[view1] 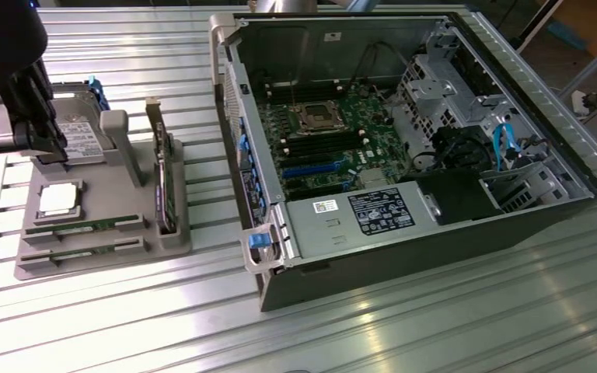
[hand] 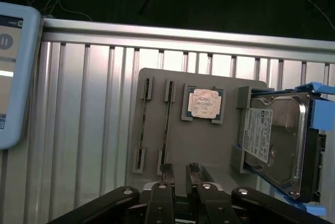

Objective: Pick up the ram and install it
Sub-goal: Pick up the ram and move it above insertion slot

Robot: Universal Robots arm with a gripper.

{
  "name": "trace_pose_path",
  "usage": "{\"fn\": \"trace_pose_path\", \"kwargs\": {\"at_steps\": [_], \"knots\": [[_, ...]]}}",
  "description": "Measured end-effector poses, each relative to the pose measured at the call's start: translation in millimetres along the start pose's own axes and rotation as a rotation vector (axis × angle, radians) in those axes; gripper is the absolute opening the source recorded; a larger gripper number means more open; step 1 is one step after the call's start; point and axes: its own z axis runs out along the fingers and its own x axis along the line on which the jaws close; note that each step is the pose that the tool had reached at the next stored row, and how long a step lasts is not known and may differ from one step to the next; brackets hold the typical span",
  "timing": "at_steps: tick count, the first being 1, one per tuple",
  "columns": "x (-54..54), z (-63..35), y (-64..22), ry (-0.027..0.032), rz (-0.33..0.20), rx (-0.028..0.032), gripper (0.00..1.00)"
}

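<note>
Gripper open and empty over tray near ram; the stick is thin and edge-up, so an off-centre close could miss or jam it.

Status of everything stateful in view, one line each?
gripper: open, empty, by the holder
ram: on edge in holder slot
hard drive: upright in holder
processor: flat in holder recess
expansion card: upright in holder slot
computer case: side open

Black pincer — angular linkage arms (silver screw heads at the joints)
</note>
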Motion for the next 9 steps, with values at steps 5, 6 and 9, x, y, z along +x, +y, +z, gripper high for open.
{"fn": "trace_pose_path", "kwargs": {"at_steps": [5, 6, 9], "knots": [[3.3, 7.8, -0.1, 0.0000, 0.000, 0.0000, 0.24], [3.9, 9.5, -0.2, 0.0000, 0.000, 0.0000, 0.24], [6.0, 17.9, -0.4, 0.0000, 0.000, 0.0000, 0.24]]}}
